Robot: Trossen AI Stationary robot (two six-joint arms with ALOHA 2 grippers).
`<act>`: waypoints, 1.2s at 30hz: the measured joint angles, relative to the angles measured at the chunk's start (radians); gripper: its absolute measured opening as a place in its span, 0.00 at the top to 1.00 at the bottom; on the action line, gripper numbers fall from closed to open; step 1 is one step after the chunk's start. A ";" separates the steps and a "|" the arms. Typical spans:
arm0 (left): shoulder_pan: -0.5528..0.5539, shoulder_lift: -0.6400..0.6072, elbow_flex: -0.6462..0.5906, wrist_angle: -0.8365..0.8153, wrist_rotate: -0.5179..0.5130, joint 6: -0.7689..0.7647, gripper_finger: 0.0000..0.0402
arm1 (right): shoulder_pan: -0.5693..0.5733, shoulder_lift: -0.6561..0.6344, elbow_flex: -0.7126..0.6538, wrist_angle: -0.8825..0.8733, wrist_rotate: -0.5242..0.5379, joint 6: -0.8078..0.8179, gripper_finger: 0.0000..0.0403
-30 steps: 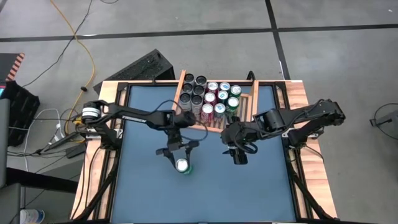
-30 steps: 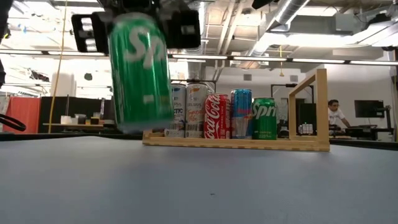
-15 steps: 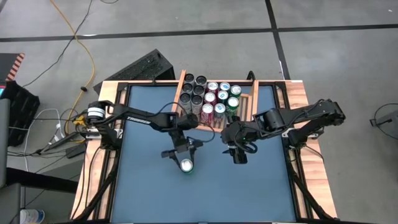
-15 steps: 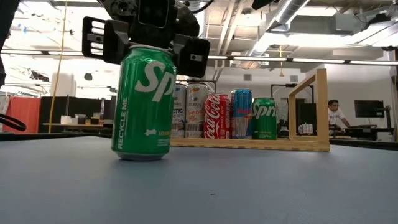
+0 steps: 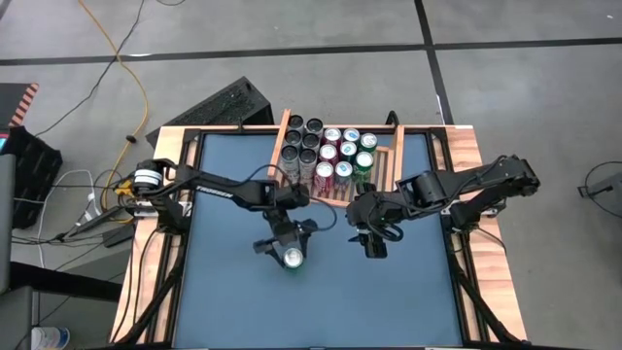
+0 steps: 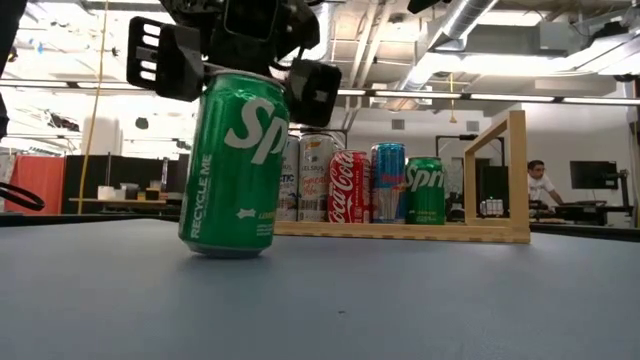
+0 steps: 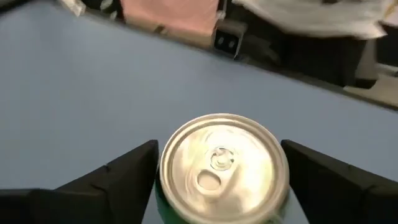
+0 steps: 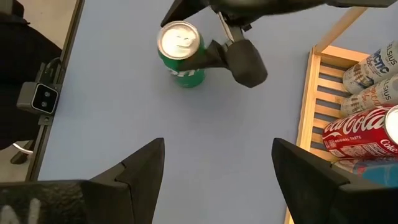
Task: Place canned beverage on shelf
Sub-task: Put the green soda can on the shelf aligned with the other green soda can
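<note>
Fingers of the left gripper point(image 5: 285, 240) straddle, spread and apparently unclamped, the green can point(image 6: 233, 165) on the tabletop point(image 5: 233, 292) near of the shelf point(image 5: 383, 163), right gripper point(image 5: 372, 236) open beside; withdrawing the left gripper seems next.

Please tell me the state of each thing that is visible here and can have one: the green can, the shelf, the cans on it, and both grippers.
Green can: on the blue table, tilted, not on the shelf.
Shelf: partly filled; its right end is free.
Cans on the shelf: upright, in rows.
Left gripper: over the green can, jaws open on both sides of it.
Right gripper: waiting above the table, jaws open, empty.
</note>
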State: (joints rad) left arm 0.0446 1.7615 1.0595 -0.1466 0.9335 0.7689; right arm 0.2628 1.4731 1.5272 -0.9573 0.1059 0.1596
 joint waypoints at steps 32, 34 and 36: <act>-0.239 -0.663 -0.001 -0.440 -0.390 -0.444 0.08 | -0.030 0.150 0.044 0.262 -0.027 -0.327 0.30; -0.317 -0.716 -0.001 -0.419 -0.474 -0.511 0.08 | -0.029 0.185 0.072 0.270 -0.029 -0.404 0.30; -0.395 -0.764 0.000 -0.400 -0.583 -0.553 0.08 | -0.028 0.240 0.112 0.237 -0.026 -0.464 0.30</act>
State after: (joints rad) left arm -0.3506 0.9978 1.0599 -0.5461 0.3509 0.2161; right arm 0.2352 1.7130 1.6397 -0.7201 0.0796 -0.3042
